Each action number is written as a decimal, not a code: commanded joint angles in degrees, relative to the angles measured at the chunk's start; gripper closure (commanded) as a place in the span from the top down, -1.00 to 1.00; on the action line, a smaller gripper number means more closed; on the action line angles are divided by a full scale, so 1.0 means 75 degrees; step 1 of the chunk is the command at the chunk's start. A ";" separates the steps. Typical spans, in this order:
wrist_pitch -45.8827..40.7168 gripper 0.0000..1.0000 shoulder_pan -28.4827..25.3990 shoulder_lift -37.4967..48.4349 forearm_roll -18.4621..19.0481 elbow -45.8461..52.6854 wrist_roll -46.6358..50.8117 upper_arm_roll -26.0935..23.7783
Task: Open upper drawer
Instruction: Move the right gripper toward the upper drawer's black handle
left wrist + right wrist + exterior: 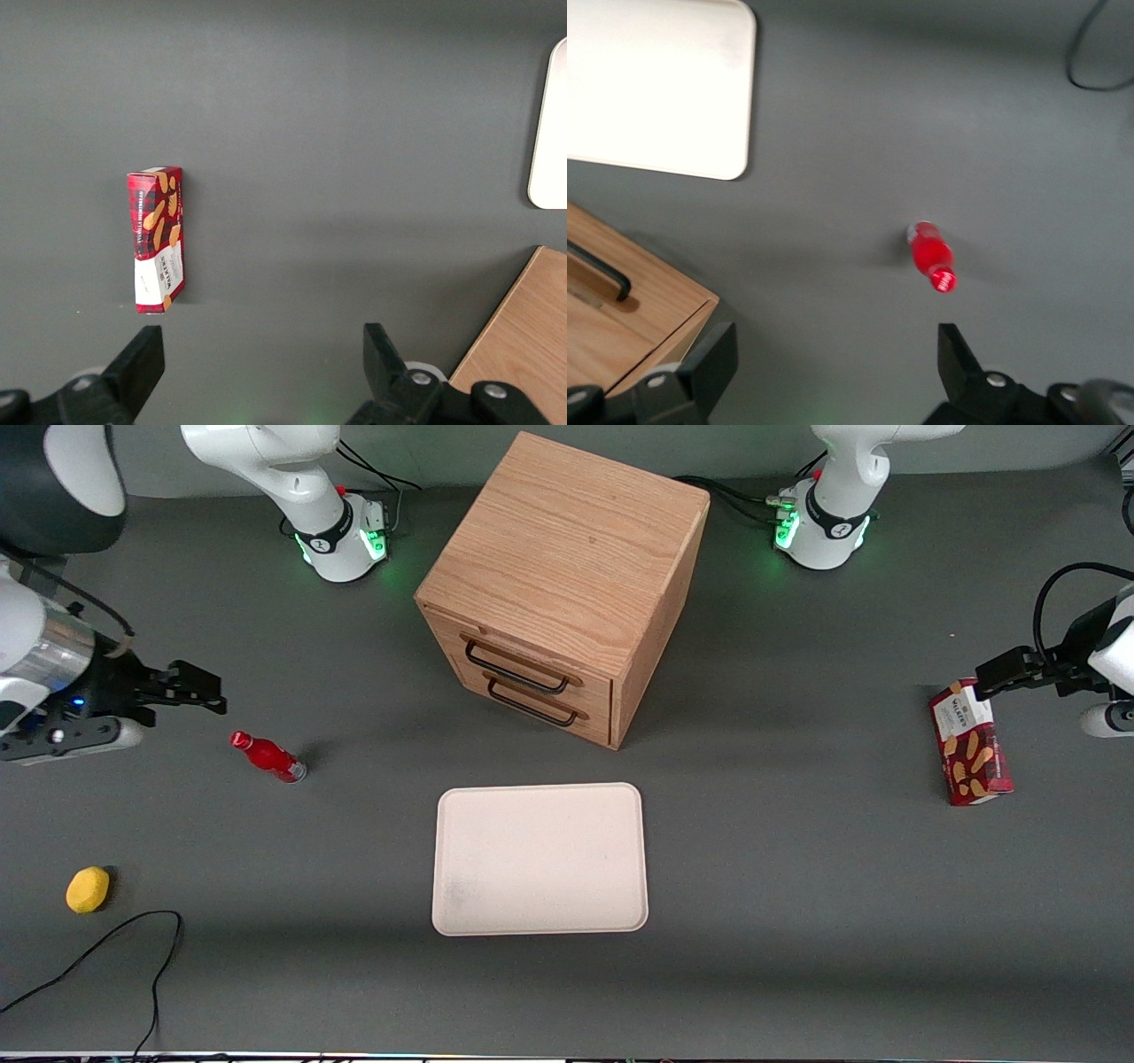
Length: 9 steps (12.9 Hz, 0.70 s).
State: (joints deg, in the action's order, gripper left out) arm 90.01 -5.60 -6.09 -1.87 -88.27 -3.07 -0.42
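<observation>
Your claw (208, 691) hangs above the table (797, 868) at the working arm's end, with its fingers spread wide and nothing between them. In the right wrist view you see the two fingertips far apart, and only bare table and the red bottle (932, 258) under them.

The upper drawer (523, 666) is closed. It sits in the front of the oak cabinet (567, 549), which stands in the middle of the table, directly above its twin, the lower drawer (532, 704). Its black handle (516, 670) is a thin bar that lies flat along the drawer front. Because the cabinet is turned at an angle, this bar runs slantwise, and the front faces partly to the camera and partly to your arm's end of the table.

So the handle lies well apart from the claw, sideways toward the middle of the table, at about the same distance from the front camera. I think you must bring the claw across and turn it so the fingers close over the bar across its length, then pull straight out from the slanted front. Take care to catch the upper bar, because the lower one is just beneath it. The tray (540, 859) lies nearer to the camera than the cabinet and I think it will not disturb.
</observation>
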 commanded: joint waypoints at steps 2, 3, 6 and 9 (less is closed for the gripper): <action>-0.0096 1.00 -0.0541 -0.0873 -0.0138 0.0682 0.0082 0.0021; -0.0084 1.00 -0.0658 -0.0979 -0.0138 0.0706 0.0082 -0.0037; 0.0010 1.00 -0.0776 -0.1296 -0.0440 0.0823 0.0082 -0.0469; 0.0021 1.00 -0.1021 -0.1671 -0.0923 0.1035 -0.0116 -0.0704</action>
State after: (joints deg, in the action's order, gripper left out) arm 90.77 -11.86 -16.25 -7.23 -83.42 -3.20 -4.90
